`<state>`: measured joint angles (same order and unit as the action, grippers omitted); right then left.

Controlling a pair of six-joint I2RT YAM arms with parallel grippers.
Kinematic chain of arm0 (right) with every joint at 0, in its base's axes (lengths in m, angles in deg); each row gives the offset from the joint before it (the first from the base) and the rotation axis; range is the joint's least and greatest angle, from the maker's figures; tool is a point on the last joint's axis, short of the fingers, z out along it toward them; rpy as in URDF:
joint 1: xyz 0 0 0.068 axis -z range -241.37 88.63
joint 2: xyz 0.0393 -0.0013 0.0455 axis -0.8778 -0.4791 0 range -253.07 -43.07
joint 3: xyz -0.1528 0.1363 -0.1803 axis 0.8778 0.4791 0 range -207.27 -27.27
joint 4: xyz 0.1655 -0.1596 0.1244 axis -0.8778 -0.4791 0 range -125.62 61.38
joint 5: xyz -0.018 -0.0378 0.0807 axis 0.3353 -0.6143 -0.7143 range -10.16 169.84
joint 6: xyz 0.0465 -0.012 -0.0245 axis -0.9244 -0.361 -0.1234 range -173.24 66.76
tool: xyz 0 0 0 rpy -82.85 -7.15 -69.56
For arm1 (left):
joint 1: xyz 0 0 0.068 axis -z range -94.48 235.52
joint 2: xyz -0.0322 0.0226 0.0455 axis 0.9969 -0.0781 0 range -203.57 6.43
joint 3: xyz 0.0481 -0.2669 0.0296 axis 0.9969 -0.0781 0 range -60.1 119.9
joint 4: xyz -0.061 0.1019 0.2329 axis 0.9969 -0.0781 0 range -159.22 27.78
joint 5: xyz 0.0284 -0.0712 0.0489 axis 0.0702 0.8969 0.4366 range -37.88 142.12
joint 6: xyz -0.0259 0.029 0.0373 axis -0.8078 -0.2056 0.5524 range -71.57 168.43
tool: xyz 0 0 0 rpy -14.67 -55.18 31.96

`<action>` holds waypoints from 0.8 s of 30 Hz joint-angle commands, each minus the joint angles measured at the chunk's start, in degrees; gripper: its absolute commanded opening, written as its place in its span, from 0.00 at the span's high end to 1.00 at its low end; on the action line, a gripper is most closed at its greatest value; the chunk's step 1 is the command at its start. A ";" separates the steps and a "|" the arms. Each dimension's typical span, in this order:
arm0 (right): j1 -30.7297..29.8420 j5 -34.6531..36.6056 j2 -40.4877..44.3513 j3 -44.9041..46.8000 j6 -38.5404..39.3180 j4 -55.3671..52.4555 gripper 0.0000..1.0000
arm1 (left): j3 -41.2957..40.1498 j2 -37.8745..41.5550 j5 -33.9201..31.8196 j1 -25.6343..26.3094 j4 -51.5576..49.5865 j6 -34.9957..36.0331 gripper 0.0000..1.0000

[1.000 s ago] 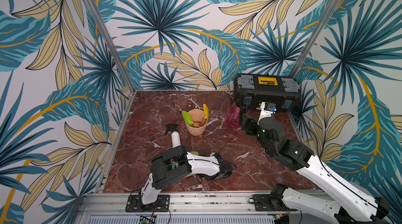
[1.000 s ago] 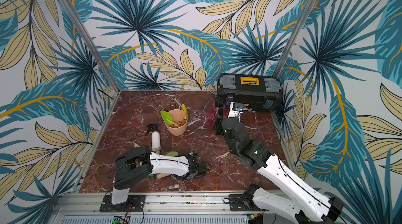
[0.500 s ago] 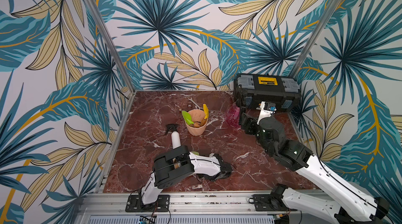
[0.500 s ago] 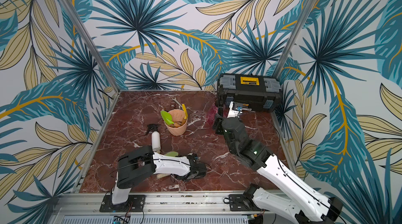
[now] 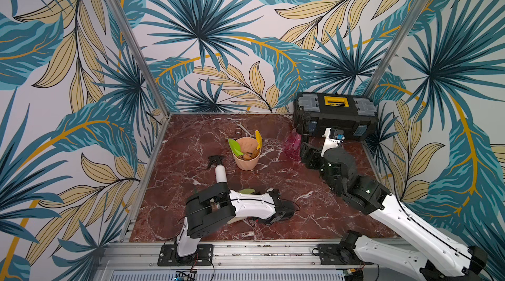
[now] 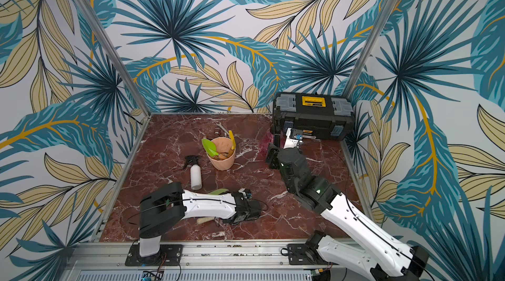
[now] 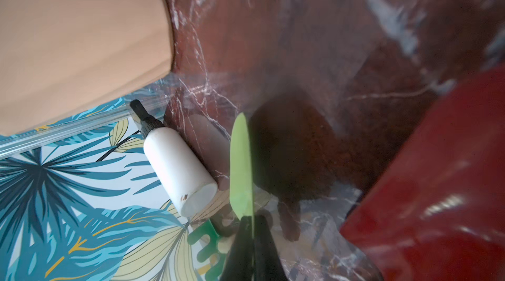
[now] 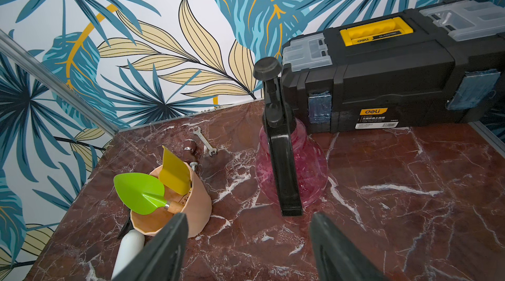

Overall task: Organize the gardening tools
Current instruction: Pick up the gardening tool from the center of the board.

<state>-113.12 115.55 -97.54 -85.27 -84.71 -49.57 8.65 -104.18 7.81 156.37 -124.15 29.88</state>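
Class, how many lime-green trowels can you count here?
2. One trowel sits in the pot; the second trowel is in the shut left claw. More may hide under the left arm.

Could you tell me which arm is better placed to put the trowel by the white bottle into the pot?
Left, I'd say: the left gripper is shut on that trowel. The right gripper is open and empty, facing the sprayer.

Red shovel (image 7: 426,184) blurred, cut off; rake (image 7: 203,238) half hidden.
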 commanded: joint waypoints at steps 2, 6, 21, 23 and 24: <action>0.03 0.13 0.23 1.63 0.70 1.47 0.25 | 1.33 5.52 -0.04 0.23 3.53 2.90 1.00; 0.02 0.84 0.42 2.04 0.48 1.64 0.25 | -0.14 9.88 -0.86 0.12 7.33 5.08 1.00; 0.02 -1.87 0.22 2.61 0.67 3.53 0.22 | -11.94 41.55 6.26 -5.32 32.13 14.48 1.00; 0.07 -2.63 -0.04 2.59 1.04 4.08 0.20 | -14.74 46.29 8.03 -6.94 37.61 16.33 1.00; 0.07 -3.07 -0.16 2.54 1.18 4.19 0.19 | -15.87 48.43 8.86 -7.52 40.17 17.37 1.00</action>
<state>-113.12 113.86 -97.52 -84.05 -84.49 -47.26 -4.92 -61.16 13.51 150.27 -95.00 43.46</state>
